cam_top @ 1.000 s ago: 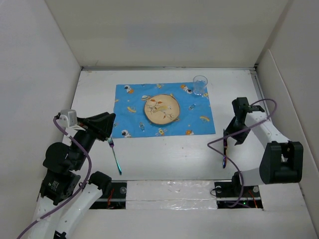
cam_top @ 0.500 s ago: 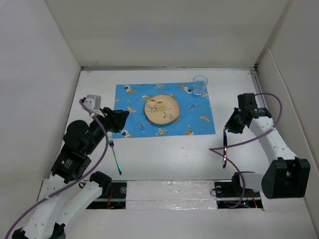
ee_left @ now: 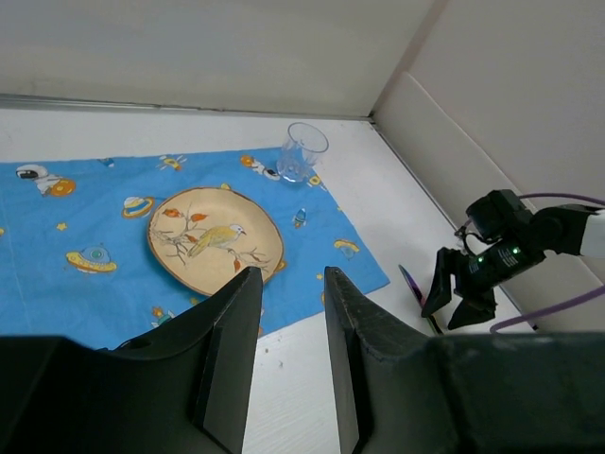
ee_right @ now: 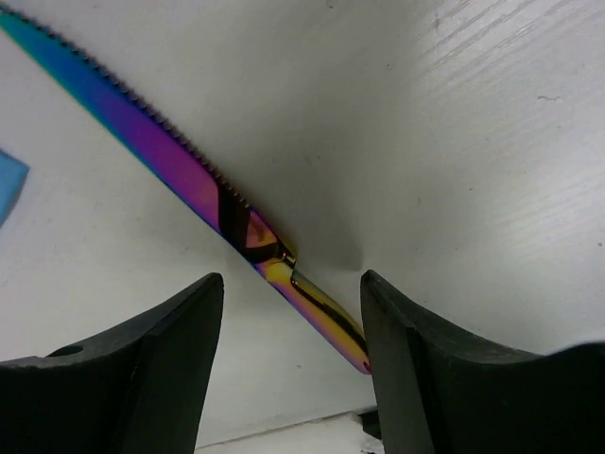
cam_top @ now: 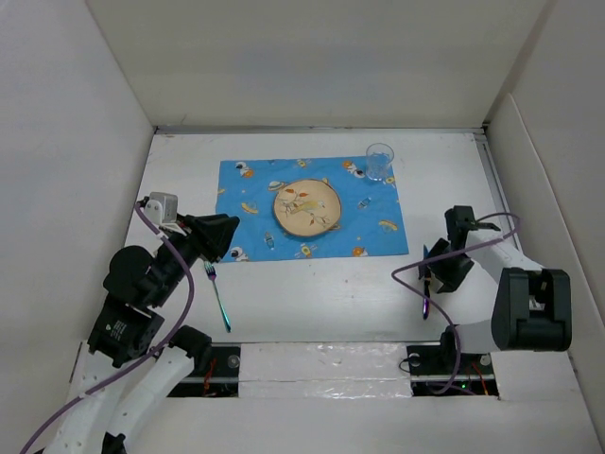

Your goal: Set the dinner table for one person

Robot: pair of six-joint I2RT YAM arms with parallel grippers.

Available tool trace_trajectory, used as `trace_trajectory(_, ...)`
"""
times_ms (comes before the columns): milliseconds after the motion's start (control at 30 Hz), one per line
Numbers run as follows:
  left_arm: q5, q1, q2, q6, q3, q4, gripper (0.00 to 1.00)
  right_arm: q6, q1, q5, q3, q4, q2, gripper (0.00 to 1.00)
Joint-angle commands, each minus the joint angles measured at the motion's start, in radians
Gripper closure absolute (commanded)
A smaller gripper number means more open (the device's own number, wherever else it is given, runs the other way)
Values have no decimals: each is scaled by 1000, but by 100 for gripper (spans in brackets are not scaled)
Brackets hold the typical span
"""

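Right gripper [ee_right: 288, 284] sits low over the dinner table [cam_top: 321, 293] on the right side, fingers spread, with the rainbow knife [ee_right: 189, 170] flat on the table between them, ungripped. Left gripper [ee_left: 291, 279] hovers above the table's left side, fingers slightly apart, empty. Table is plain white, flat, walled by white panels.

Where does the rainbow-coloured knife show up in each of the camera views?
Top external: the knife lies low on the right, past the near right corner of the blue mat.
Left wrist: the knife is small, at the right, just beyond that mat corner.
Right wrist: the knife is close up, running diagonally from upper left to lower centre.
Shared landmark: the mat corner, apparently the blue sliver at the right wrist view's left edge.
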Motion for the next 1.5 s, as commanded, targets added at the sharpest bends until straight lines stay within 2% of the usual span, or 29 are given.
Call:
trace_trajectory(0, 8, -12, -4, 15, 16, 35, 70, 27, 7, 29, 41, 23, 54, 36)
trace_trajectory(67, 3, -12, -7, 15, 18, 33, 70, 37, 36, 34, 50, 20, 79, 43)
trace_trajectory(300, -1, -12, -16, 17, 16, 26, 70, 140, 198, 17, 61, 15, 100, 60)
trace_trajectory(333, -1, -12, -23, 17, 16, 26, 70, 177, 265, 14, 58, 15, 93, 66)
trace_trajectory(400, -4, -12, -25, 17, 15, 26, 70, 211, 284, 8, 55, 15, 78, 67)
trace_trajectory(533, -10, -23, -37, 17, 4, 29, 70, 246, 311, 30, 50, 18, 44, 82)
trace_trajectory(600, -12, -23, -40, 17, 3, 29, 70, 258, 329, 23, 34, 18, 33, 83)
trace_trajectory(800, -6, -23, -46, 15, 1, 30, 70, 313, 461, 24, 18, 41, 27, 79)
trace_trajectory(900, -4, -23, -48, 15, -4, 29, 70, 321, 519, 35, 21, 44, 61, 72)
trace_trajectory(933, -4, -23, -50, 15, -8, 30, 70, 323, 528, 35, 21, 47, 68, 66)
trace_trajectory(1033, -9, -23, -50, 15, -10, 29, 70, 324, 528, 34, 29, 49, 88, 62)
trace_trajectory(1200, -7, -23, -53, 17, -8, 29, 70, 280, 538, 109, 121, -29, 137, 60)
trace_trajectory(1333, -6, -23, -57, 17, -7, 27, 70, 267, 548, 106, 146, -22, 189, 59)
trace_trajectory(1467, -6, -34, -57, 18, -10, 26, 70, 286, 599, 99, 135, -9, 235, 64)
